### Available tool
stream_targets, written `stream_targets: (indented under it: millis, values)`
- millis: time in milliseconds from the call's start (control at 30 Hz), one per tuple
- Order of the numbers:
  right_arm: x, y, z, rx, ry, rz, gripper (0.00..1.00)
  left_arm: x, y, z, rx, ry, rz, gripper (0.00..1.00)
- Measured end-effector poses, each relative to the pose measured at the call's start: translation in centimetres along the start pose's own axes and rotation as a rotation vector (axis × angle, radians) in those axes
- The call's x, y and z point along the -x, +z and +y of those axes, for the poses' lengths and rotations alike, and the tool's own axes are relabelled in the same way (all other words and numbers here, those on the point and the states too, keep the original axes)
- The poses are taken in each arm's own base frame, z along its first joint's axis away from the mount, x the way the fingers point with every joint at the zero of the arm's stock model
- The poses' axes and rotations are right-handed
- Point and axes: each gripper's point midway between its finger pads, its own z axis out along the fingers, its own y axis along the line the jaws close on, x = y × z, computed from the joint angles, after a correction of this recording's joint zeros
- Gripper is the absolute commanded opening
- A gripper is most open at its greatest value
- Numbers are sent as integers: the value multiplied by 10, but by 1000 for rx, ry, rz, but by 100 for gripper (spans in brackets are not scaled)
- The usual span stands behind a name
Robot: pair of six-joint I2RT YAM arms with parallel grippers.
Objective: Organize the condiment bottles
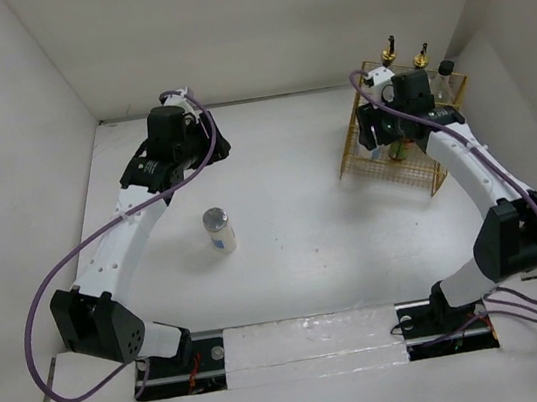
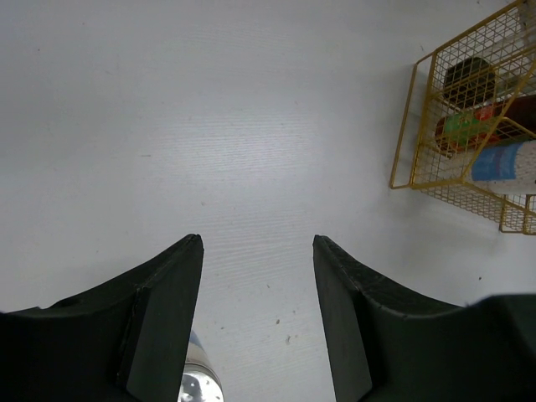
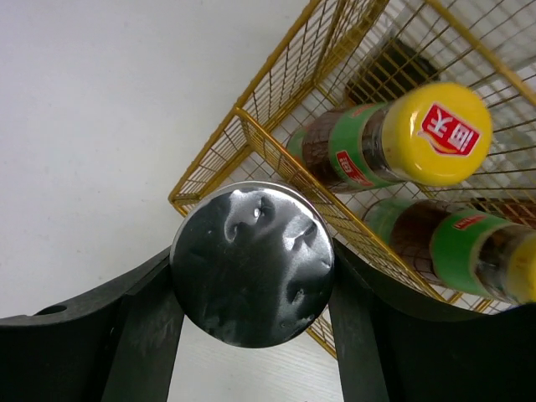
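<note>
My right gripper [image 3: 251, 280] is shut on a silver-topped white shaker [image 3: 251, 264], held over the near-left edge of the yellow wire basket [image 3: 213, 159]. Two yellow-capped sauce bottles [image 3: 377, 142] [image 3: 452, 247] stand inside the basket. From above, two glass bottles with gold pourers [image 1: 390, 49] [image 1: 420, 55] and a black-knobbed jar [image 1: 445, 68] stand along the basket's [image 1: 415, 167] far side. A second shaker [image 1: 218, 231] stands alone on the table; its top [image 2: 197, 387] shows beside my left finger. My left gripper [image 2: 258, 239] [image 1: 212, 147] hangs open and empty, further back than that shaker.
White walls close in the table on the left, back and right. The right arm [image 1: 476, 170] reaches over the basket's right side. Purple cables [image 1: 40, 326] loop off both arms.
</note>
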Motion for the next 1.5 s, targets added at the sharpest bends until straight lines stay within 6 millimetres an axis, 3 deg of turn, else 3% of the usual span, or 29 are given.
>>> stream_targets:
  millis: [167,267,400,500,567,600,667,733,767,800,867,933,967,1033,1067,1167,1267,1400,1500]
  values:
    - [-22,22,-2,-2,11,66,58,0,0,0,0,0,0,51]
    - [-24,26,-4,-12,15,75,74,0,0,0,0,0,0,51]
    - [-20,25,-5,-40,5,69,88,0,0,0,1,0,0,51]
    - [-3,18,-3,-68,-15,34,92,0,0,0,1,0,0,54]
    - [15,9,1,-84,-32,-9,88,0,0,0,0,0,0,56]
    - [24,3,5,-90,-44,-35,73,0,0,0,1,2,0,56]
    - [45,-10,18,-85,-79,-98,36,1,-1,-1,-2,1,-3,41]
    - [63,-20,41,-47,-113,-161,6,5,-2,-3,-6,1,-11,25]
    - [69,-23,55,-18,-130,-184,3,8,-3,-4,-10,0,-16,8]
    - [74,-25,72,27,-148,-208,3,12,-5,-5,-12,-3,-25,3]
    - [78,-23,113,125,-190,-239,16,21,-9,-7,-12,-8,-43,1]
    - [73,-19,163,242,-241,-249,33,36,-16,-6,4,-24,-77,14]
    - [66,-16,188,298,-268,-241,58,46,-20,-3,22,-39,-100,21]
    - [48,-9,236,415,-319,-212,76,63,-29,6,80,-86,-151,37]
    - [38,-6,260,475,-349,-199,88,70,-33,12,117,-113,-176,41]
    - [6,0,312,610,-414,-148,97,77,-39,32,229,-214,-224,45]
    - [-19,7,350,695,-467,-119,100,64,-37,54,329,-282,-213,46]
    - [-54,18,385,779,-524,-66,100,37,-34,73,417,-315,-160,47]
    - [-75,29,401,813,-544,-25,100,31,-39,78,445,-326,-156,47]
